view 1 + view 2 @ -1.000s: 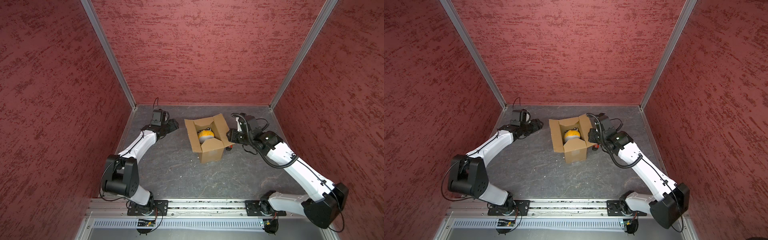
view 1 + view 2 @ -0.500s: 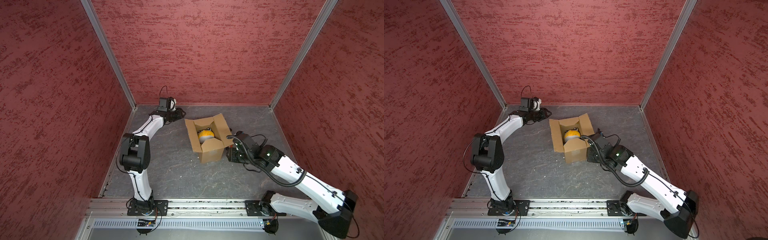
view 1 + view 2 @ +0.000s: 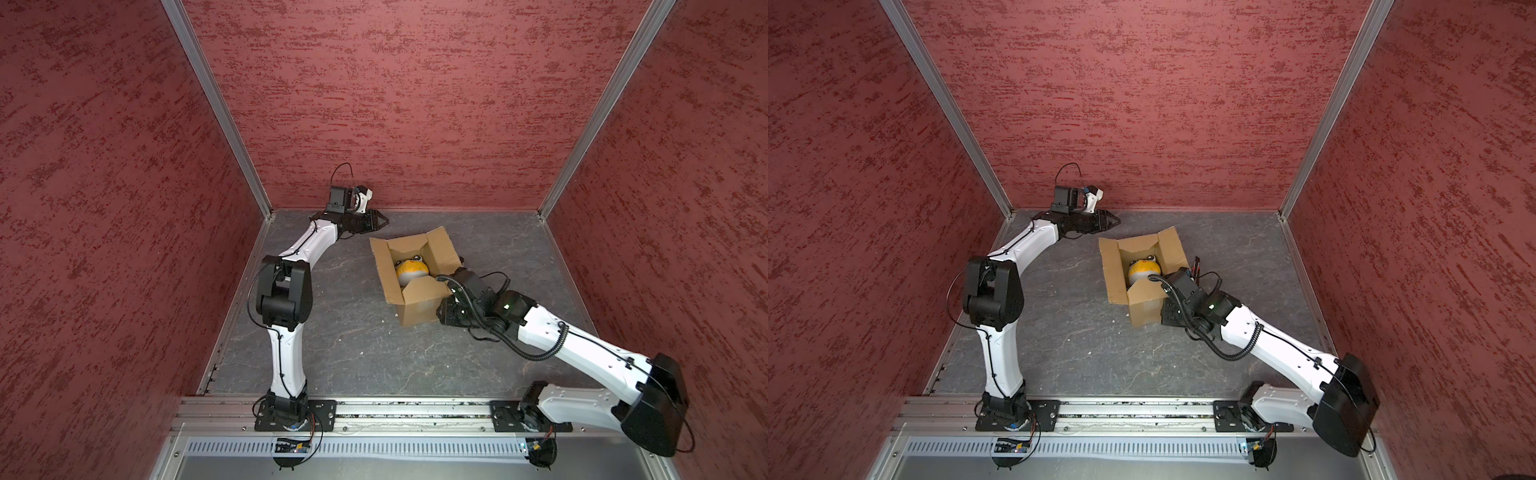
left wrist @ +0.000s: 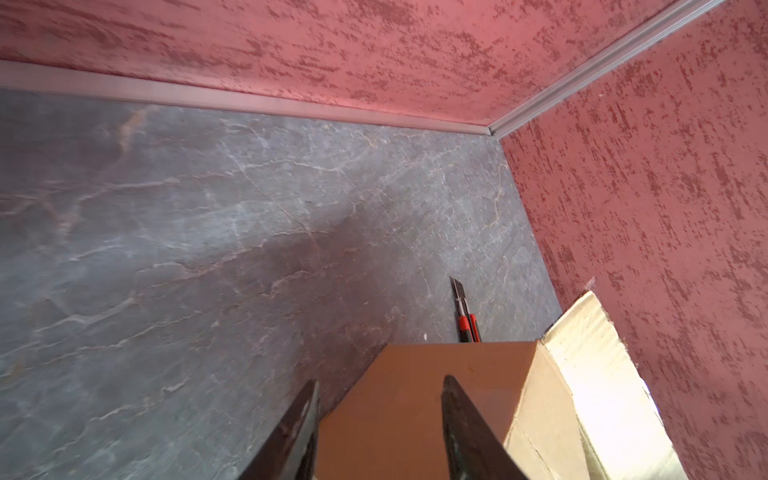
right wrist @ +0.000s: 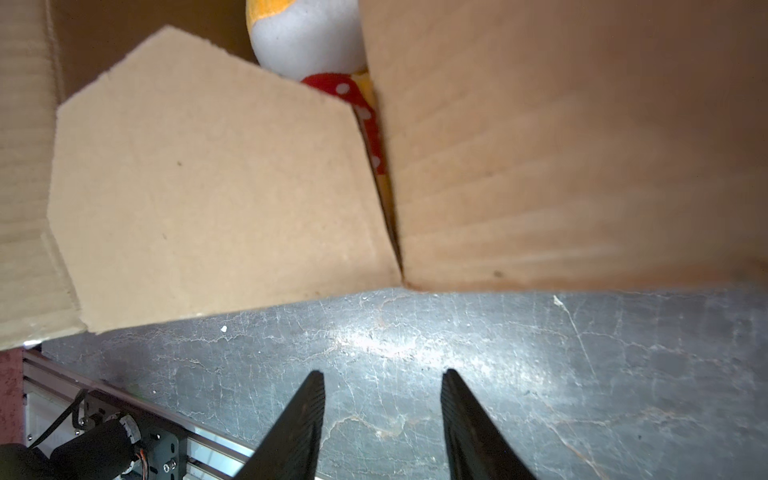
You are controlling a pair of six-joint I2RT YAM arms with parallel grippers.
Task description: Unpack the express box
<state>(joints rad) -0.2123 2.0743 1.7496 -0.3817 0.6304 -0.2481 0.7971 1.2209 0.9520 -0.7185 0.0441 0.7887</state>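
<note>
Lying open, express box just ahead of right pincer.

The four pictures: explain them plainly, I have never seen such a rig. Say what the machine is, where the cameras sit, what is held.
The machine is two arms, the left arm and the right arm, bolted to a rail, each ending in a two-fingered gripper. Both top views look down on the table, where the express box stands open with a yellow plush toy inside; a utility knife lies beside it. The other two pictures come from wrist cameras. The left gripper hovers by the box's far corner; the right gripper sits low at its near corner. Both are open, holding nothing.
</note>
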